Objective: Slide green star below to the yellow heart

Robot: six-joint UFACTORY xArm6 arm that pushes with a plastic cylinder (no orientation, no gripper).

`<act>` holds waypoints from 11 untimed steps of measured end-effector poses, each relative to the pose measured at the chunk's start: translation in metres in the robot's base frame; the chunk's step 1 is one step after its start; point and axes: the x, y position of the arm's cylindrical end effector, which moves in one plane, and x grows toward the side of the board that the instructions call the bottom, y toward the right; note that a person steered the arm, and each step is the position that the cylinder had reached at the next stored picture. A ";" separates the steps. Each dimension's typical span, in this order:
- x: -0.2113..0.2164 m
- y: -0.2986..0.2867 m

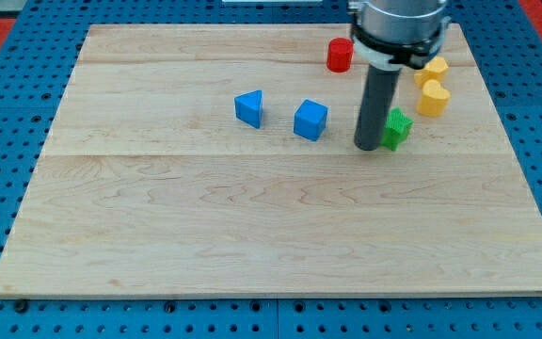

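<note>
The green star (398,127) lies on the wooden board at the view's upper right. My tip (367,147) rests right against the star's left side, partly hiding it. The yellow heart (433,98) lies just up and to the right of the star, with a small gap between them. A second yellow block (432,68) sits just above the heart, its left part hidden by the arm.
A red cylinder (339,55) stands near the board's top edge, left of the arm. A blue cube (310,120) lies left of my tip and a blue triangular block (249,108) further left. The board (252,235) sits on a blue pegboard.
</note>
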 end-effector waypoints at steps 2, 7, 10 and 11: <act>0.000 0.003; -0.019 0.065; -0.015 0.090; -0.014 0.082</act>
